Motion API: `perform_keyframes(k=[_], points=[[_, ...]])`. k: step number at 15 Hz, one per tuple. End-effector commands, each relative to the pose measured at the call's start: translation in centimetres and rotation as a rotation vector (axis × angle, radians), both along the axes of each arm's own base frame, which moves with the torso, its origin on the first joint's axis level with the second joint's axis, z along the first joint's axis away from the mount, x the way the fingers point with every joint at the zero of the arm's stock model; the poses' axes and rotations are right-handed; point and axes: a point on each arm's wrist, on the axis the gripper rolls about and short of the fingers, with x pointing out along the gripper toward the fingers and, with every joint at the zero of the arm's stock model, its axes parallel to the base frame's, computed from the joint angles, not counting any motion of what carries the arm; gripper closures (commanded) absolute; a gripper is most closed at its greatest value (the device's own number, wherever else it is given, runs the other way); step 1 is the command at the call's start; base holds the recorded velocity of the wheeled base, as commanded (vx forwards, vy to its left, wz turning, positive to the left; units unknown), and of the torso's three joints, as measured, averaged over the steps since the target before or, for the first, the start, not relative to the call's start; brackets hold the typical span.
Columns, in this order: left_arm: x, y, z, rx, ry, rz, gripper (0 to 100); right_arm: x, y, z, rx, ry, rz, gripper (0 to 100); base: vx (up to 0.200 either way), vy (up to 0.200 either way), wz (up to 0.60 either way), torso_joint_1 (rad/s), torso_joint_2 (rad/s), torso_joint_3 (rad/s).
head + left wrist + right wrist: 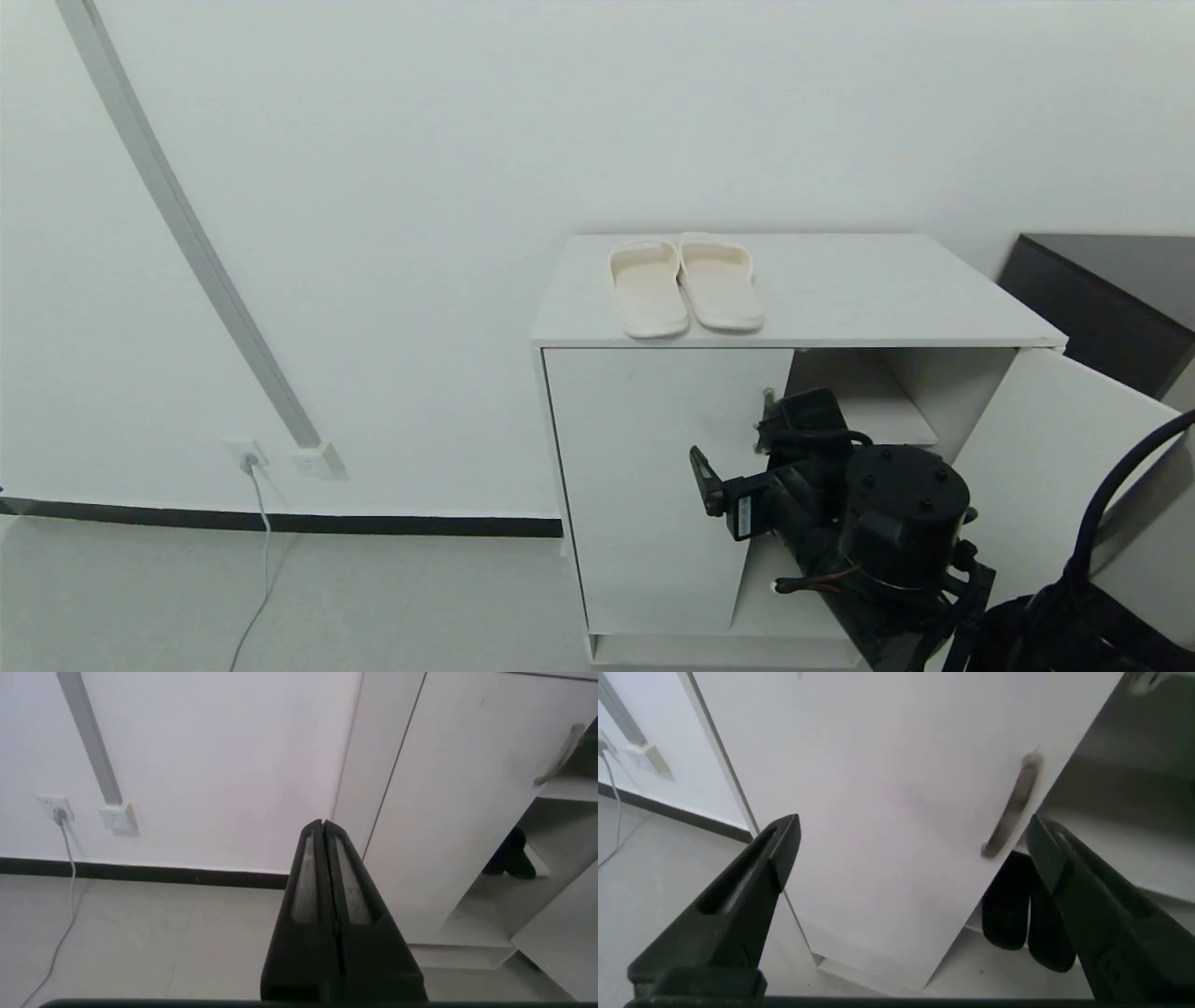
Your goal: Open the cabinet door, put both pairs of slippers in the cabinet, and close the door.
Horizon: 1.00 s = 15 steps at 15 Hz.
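The cabinet's (887, 289) right door (1055, 457) stands open at right of frame. A dark pair (1022, 910), seemingly slippers, lies low inside. The white slippers (686, 285) sit on top, centre frame. The right gripper (913, 831) is spread wide and empty; the left gripper (324, 873) is clenched on nothing. The next move is probably to grasp the dark pair.

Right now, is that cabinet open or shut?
Half open. The cabinet has its right door swung out, baring a shelf inside; the left door sits flat shut.
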Motion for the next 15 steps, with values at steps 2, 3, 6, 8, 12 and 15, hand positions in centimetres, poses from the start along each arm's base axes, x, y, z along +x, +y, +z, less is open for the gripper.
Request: perform_keyframes(k=[2,3,6,8,12,15], points=[[0.0,0.0,0.0,-0.001,-0.001,0.001,100,0.0,0.0,0.0,0.0,-0.001,0.0,0,0.0,0.0,0.0,0.215,-0.53,-0.315],[0.0,0.0,0.0,0.001,0.001,0.001,100,0.0,0.1,0.0,0.0,-0.001,0.002,0,0.0,0.0,0.0,0.232,-0.55,-0.32],[0.0,0.0,0.0,-0.001,0.001,0.001,100,-0.2,0.0,-0.2,-0.009,0.004,0.004,0,0.0,0.0,0.0,0.246,-0.57,-0.323],[0.0,0.0,0.0,0.001,0.001,0.001,100,-0.3,-0.1,-0.3,-0.038,0.002,0.008,0,0.0,0.0,0.0,0.217,-0.51,-0.286],[0.0,0.0,0.0,0.002,0.001,-0.001,100,-0.3,-0.1,0.8,-0.048,-0.03,0.024,0,0.0,0.0,0.0,0.053,-0.11,-0.065],[0.0,0.0,0.0,0.011,0.002,-0.001,100,0.7,0.3,3.4,-0.044,-0.02,0.011,0,0.0,0.0,0.0,0.0,0.0,0.0]])
